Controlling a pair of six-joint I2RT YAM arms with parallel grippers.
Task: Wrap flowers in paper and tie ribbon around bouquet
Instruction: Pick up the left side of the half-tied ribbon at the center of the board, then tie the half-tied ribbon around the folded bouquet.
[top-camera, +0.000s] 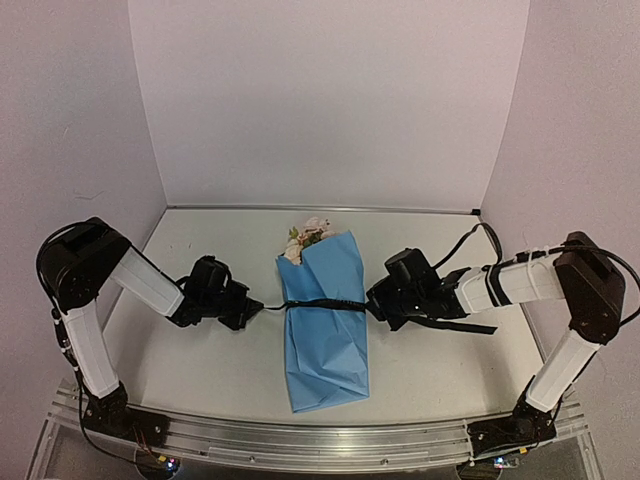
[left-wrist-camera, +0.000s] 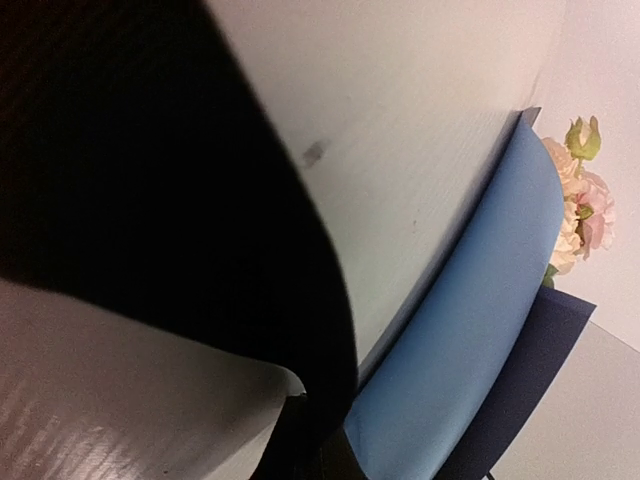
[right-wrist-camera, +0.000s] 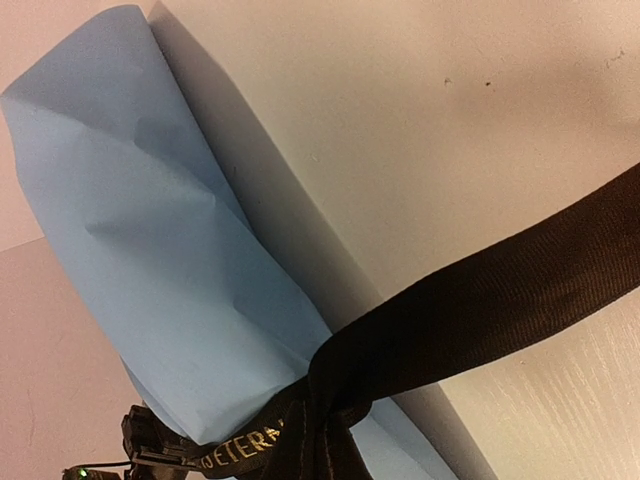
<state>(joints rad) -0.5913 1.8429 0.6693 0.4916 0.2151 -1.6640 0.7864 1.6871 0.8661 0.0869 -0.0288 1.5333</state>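
Observation:
The bouquet lies in the middle of the table, light blue paper (top-camera: 322, 330) rolled around the flowers (top-camera: 308, 238), whose pale heads stick out at the far end. The black ribbon (top-camera: 320, 304) crosses the roll's middle and is drawn taut to both sides. My left gripper (top-camera: 252, 308) is shut on the ribbon's left end, just left of the paper. My right gripper (top-camera: 375, 305) is shut on the right end, close against the roll. The left wrist view shows the ribbon (left-wrist-camera: 180, 180), paper (left-wrist-camera: 470, 330) and flowers (left-wrist-camera: 580, 200). In the right wrist view the ribbon (right-wrist-camera: 480, 300) crosses itself beside the paper (right-wrist-camera: 170, 270).
A loose ribbon tail (top-camera: 462, 326) trails to the right under my right forearm. White walls close the table at the back and both sides. A metal rail (top-camera: 320, 440) runs along the near edge.

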